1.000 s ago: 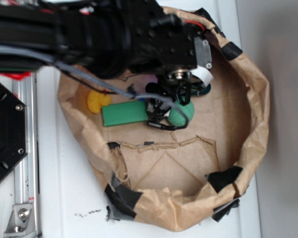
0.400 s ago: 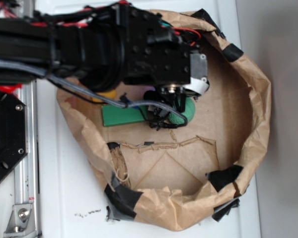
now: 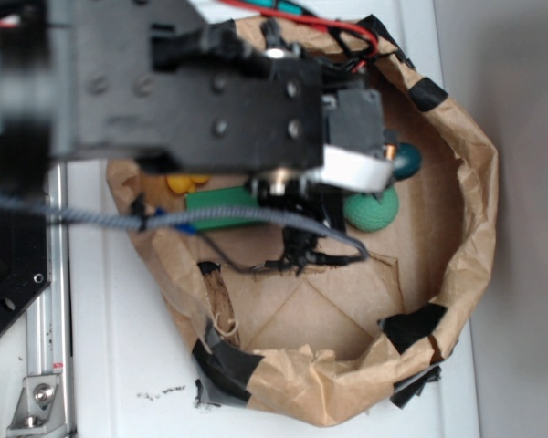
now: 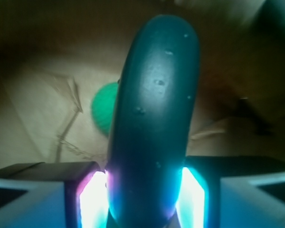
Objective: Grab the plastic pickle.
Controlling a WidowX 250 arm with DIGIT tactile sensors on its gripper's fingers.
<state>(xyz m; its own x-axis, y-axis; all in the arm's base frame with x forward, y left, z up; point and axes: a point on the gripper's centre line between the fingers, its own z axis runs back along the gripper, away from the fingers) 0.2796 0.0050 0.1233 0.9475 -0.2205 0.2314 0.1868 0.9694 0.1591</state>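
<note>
The plastic pickle, smooth dark teal with small dimples, stands lengthwise between the gripper's fingers, clamped at its lower end.

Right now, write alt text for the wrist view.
A dark teal plastic pickle fills the centre, clamped between the gripper's two glowing fingers at the bottom edge. Behind it, a green ball lies on brown paper.

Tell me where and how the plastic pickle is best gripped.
Grip the plastic pickle at one end across its narrow width, jaws on the two long smooth sides, approaching along its length. The gripper holds it this way now, the rounded far end sticking out.
</note>
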